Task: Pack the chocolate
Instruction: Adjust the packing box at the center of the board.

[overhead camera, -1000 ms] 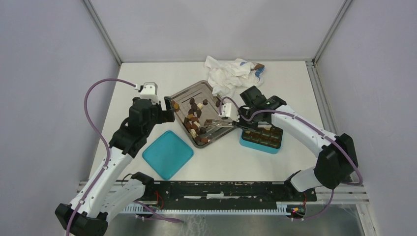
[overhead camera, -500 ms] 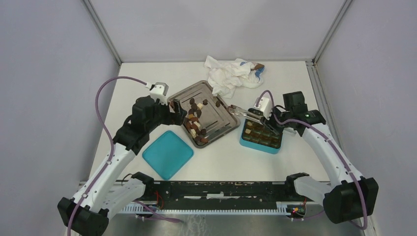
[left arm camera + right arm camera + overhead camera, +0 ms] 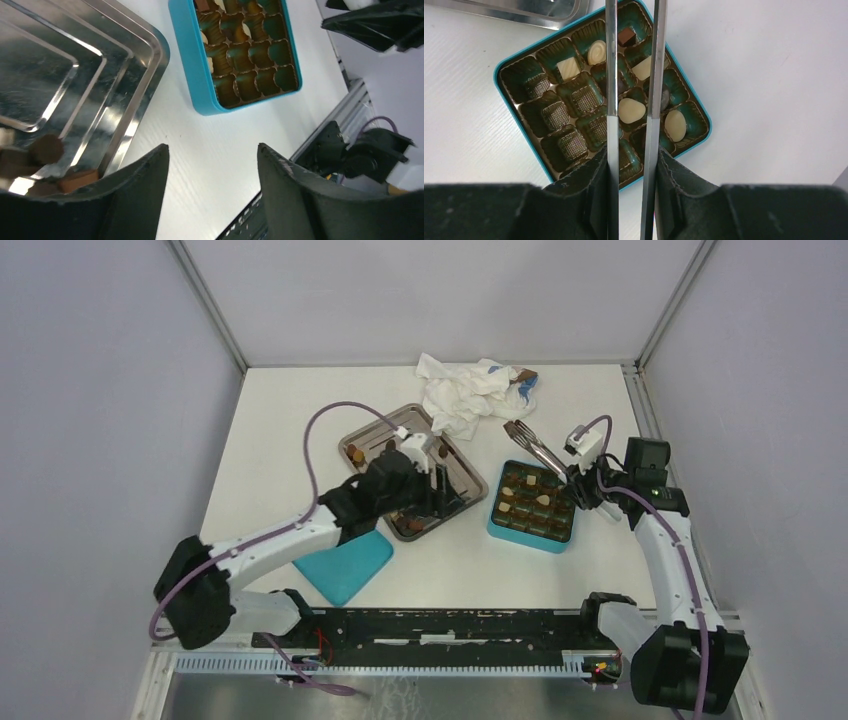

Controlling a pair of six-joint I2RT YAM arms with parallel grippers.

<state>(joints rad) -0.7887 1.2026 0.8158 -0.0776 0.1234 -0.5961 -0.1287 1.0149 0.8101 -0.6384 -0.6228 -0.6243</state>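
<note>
Chocolate pieces point(image 3: 355, 453) lie in the steel tray point(image 3: 470, 472), and most are hidden under my left arm. The left wrist view shows brown pieces point(image 3: 45, 149) at the tray's near corner. My left gripper point(image 3: 440, 498) point(image 3: 212, 147) hangs open over the tray's near right corner, with nothing between its fingers. My right gripper point(image 3: 583, 483) point(image 3: 631, 155) is shut on metal tongs point(image 3: 530, 443) point(image 3: 611, 75), held above the box. The tong tips look empty. Several cream chocolates point(image 3: 631, 110) and a dark one point(image 3: 626, 36) sit in box cells.
A teal lid point(image 3: 345, 560) lies on the table near the left arm. A crumpled white cloth with blue marks point(image 3: 465, 390) sits at the back. The frame rail point(image 3: 450, 625) runs along the near edge.
My left arm swung right across the tray to its near right corner, and its jaws narrowed a little. My right arm drew the tongs back from the tray to above the box.
</note>
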